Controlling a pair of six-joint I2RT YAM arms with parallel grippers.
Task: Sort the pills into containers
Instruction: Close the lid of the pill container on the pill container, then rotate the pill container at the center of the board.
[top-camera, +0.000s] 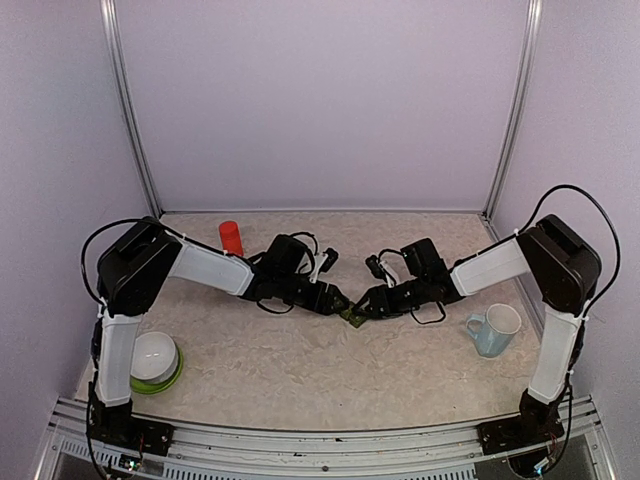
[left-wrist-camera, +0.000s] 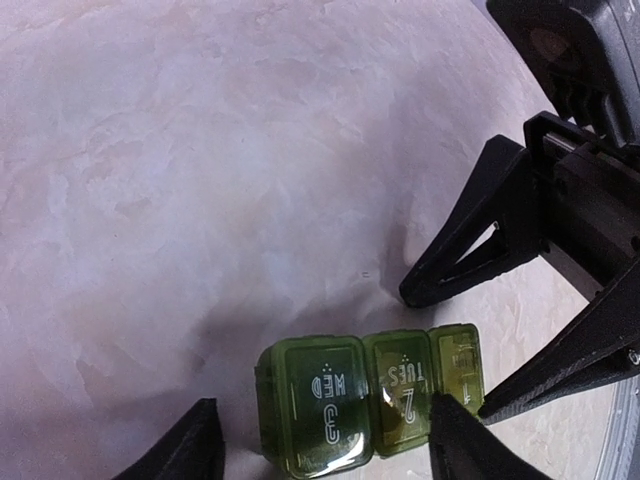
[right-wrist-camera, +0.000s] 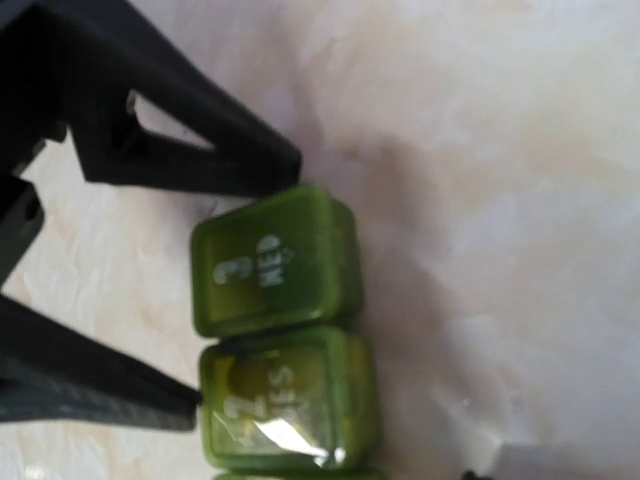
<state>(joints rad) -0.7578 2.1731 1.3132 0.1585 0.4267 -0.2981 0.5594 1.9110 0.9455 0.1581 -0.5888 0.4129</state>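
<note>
The containers (left-wrist-camera: 330, 405) are a dark green strip of three joined compartments with shut lids marked WED 3, TUES 2 and 1, lying flat on the table between both arms (top-camera: 352, 319). My left gripper (left-wrist-camera: 320, 445) is open and straddles the strip. One fingertip (left-wrist-camera: 455, 435) overlaps the TUES lid; the other stands apart from the WED end. My right gripper (left-wrist-camera: 445, 352) is open too, its fingers spread around the strip's "1" end. In the right wrist view the containers (right-wrist-camera: 280, 265) fill the middle, with the left gripper's fingers (right-wrist-camera: 200, 150) beside them. Pills are hidden.
An orange-red bottle (top-camera: 231, 237) stands at the back left. A pale blue mug (top-camera: 494, 330) sits at the right, and a white bowl on a green plate (top-camera: 155, 360) at the near left. Cables (top-camera: 322, 262) loop behind the grippers.
</note>
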